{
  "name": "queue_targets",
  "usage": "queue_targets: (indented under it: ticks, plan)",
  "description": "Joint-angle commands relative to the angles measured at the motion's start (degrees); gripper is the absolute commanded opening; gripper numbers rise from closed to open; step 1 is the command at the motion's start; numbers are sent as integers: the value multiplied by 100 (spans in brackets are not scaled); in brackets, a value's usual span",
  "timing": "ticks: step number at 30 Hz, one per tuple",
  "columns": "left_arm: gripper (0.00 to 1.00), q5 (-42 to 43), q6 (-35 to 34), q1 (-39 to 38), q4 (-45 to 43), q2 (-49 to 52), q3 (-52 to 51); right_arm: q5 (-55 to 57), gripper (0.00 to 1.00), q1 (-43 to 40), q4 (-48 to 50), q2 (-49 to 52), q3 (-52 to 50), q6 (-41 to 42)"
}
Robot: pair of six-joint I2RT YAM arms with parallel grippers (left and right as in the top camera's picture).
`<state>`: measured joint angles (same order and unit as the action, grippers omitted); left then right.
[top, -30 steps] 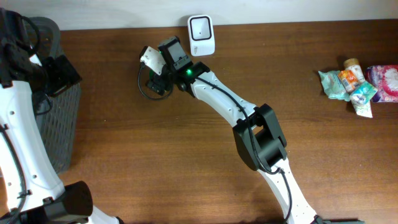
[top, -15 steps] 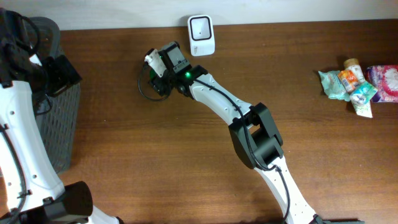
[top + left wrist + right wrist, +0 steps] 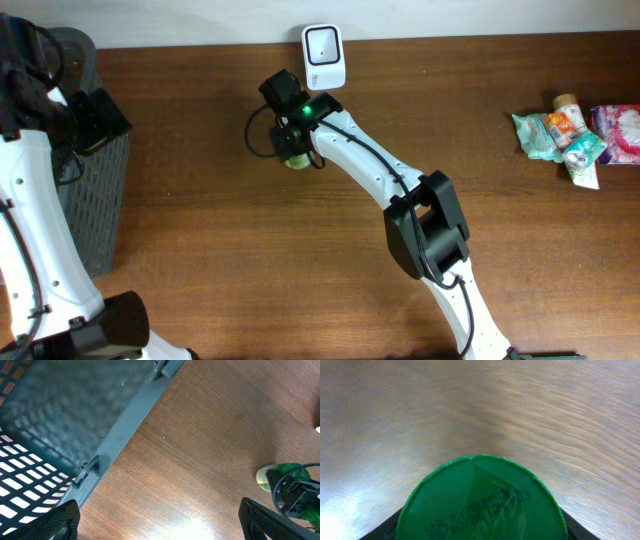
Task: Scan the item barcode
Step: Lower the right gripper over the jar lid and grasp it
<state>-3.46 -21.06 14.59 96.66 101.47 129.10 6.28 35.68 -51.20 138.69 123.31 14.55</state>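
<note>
Overhead: right gripper straddles green-lidded round container, grip unclear, near white boxy scanner; left gripper gapes empty, farther off.

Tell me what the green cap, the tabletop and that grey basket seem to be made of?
Green cap: likely plastic, matte, with a finely ribbed rim and a printed use-by date.
Tabletop: wood or wood-look laminate; brown grain lines, soft sheen.
Basket: probably moulded plastic, dull grey, its wall a mesh of small openings.
</note>
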Motion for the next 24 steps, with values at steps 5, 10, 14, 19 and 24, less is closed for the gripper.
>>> queue_targets:
  ticks: [5,10,14,19,24]
  plan:
    - [99,-44,-76,22,7,-120,-7,487,99,-120,-297,-396,57,1126]
    - [99,-44,-79,22,7,-120,-7,487,99,-192,-415,-1036,57,1119]
    - [99,-44,-76,22,7,-120,-7,422,99,-197,-898,-1471,57,520]
    - [99,-44,-79,22,7,-120,-7,339,99,-199,-1102,-1386,-90,522]
    - [99,-44,-79,22,7,-120,-7,-750,99,-321,-494,-916,-90,-369]
